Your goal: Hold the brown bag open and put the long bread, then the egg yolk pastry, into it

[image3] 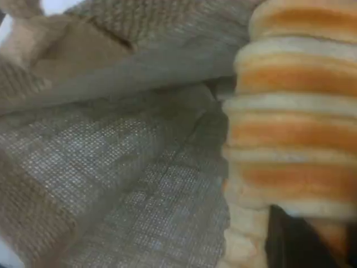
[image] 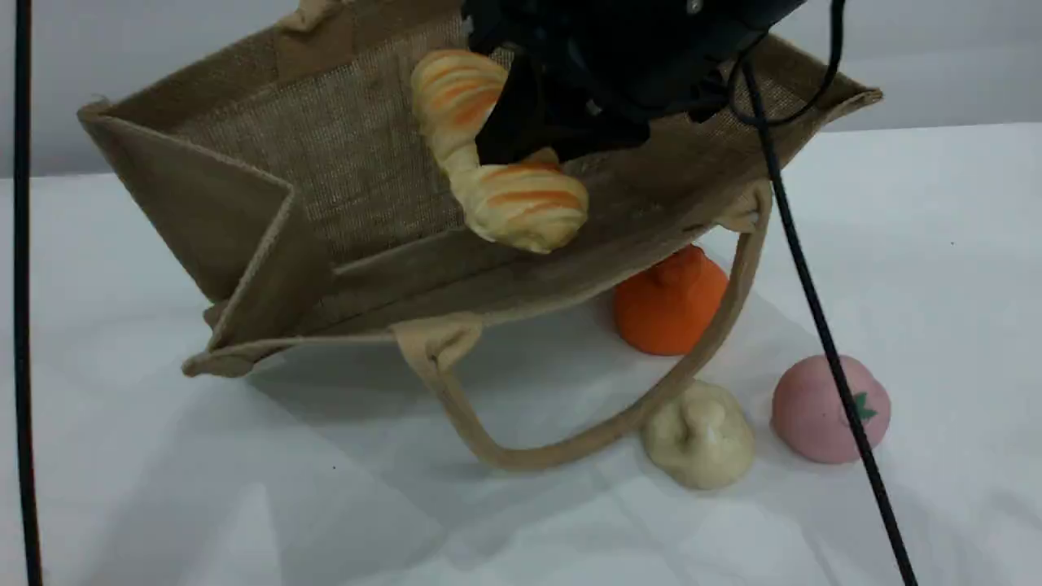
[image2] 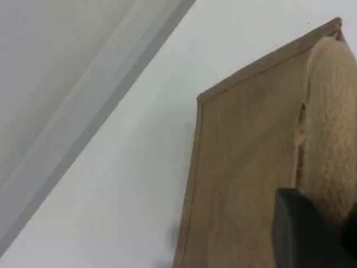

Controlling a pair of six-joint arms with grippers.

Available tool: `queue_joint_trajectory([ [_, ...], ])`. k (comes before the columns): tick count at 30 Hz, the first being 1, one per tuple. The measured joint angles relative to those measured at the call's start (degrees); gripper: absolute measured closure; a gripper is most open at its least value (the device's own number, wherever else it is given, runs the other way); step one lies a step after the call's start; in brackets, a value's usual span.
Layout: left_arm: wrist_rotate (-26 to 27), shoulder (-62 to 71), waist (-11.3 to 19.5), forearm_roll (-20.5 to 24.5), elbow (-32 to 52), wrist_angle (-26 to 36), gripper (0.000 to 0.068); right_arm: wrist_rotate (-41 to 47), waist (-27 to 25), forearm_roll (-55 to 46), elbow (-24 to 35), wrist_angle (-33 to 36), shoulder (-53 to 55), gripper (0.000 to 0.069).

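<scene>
- Nearest me on the bench [image: 163,505] sits the egg yolk pastry [image: 698,435], touching the bag's drooping near handle [image: 570,443], with a pink ball [image: 818,411] just right of it and an orange fruit shape [image: 669,299] behind, tucked under the bag's near rim.
- Beyond them the brown bag [image: 350,175] is tipped with its mouth toward me, far wall raised.
- My left gripper [image2: 312,234] has its fingers clamped on the far handle [image2: 329,128], as the left wrist view shows; that pull looks like what keeps the mouth open.
- My right gripper [image: 562,138] is over the opening, fingers pinched on the long bread [image: 496,175], which bends at the pinch; its lower end hangs just above the near rim.
- I judge the bread is mid-insertion, not yet inside.
- To do this well I would carry it deeper toward the far wall and lower before letting go, so the near end clears the rim instead of rolling out.
- I would keep the left pull steady, since slack could let the mouth sag onto the bread.
</scene>
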Motion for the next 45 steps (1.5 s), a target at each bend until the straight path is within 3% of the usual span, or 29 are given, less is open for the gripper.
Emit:
queue_joint_trajectory([
  [4, 0.04, 0.00, 0.00, -0.05, 0.00, -0.05, 0.0592, -0.99, 0.00, -0.11, 0.00, -1.00, 0.06, 0.0529],
  [9, 0.04, 0.00, 0.00, -0.11, 0.00, -0.05, 0.0592, -4.32, 0.00, -0.25, 0.00, -1.41, 0.06, 0.0297],
  [12, 0.04, 0.00, 0.00, -0.05, 0.00, 0.00, 0.0592, -4.32, 0.00, -0.25, 0.00, -1.60, -0.13, 0.0198],
  [14, 0.04, 0.00, 0.00, 0.06, 0.00, 0.00, 0.0592, -4.32, 0.00, -0.25, 0.00, -1.67, -0.25, 0.0169],
  [21, 0.04, 0.00, 0.00, 0.34, 0.00, 0.00, 0.0592, -4.77, -0.05, -1.18, 0.00, -1.09, -1.57, 0.0153],
  [25, 0.04, 0.00, 0.00, 0.52, 0.00, 0.00, 0.0592, -2.67, -1.65, -6.65, 0.00, 3.09, -6.37, 0.0152],
  [31, 0.06, 0.00, 0.00, 0.52, 0.00, 0.00, 0.0592, 7.43, -6.11, -20.58, 0.00, 13.89, -15.16, 0.0157],
  [36, 0.06, 0.00, 0.00, 0.52, 0.00, 0.00, 0.0592, 20.24, -6.35, -34.54, 2.90, 20.72, -15.58, 0.0181],
  [39, 0.06, 0.00, 0.00, 0.52, 0.00, 0.00, 0.0592, 25.81, -6.35, -39.84, 6.76, 19.47, -15.58, 0.0189],
  [45, 0.06, 0.00, 0.00, 0.59, 0.00, 0.00, 0.0592, 27.79, -6.28, -40.38, 15.92, 7.89, -15.58, 0.0192],
])
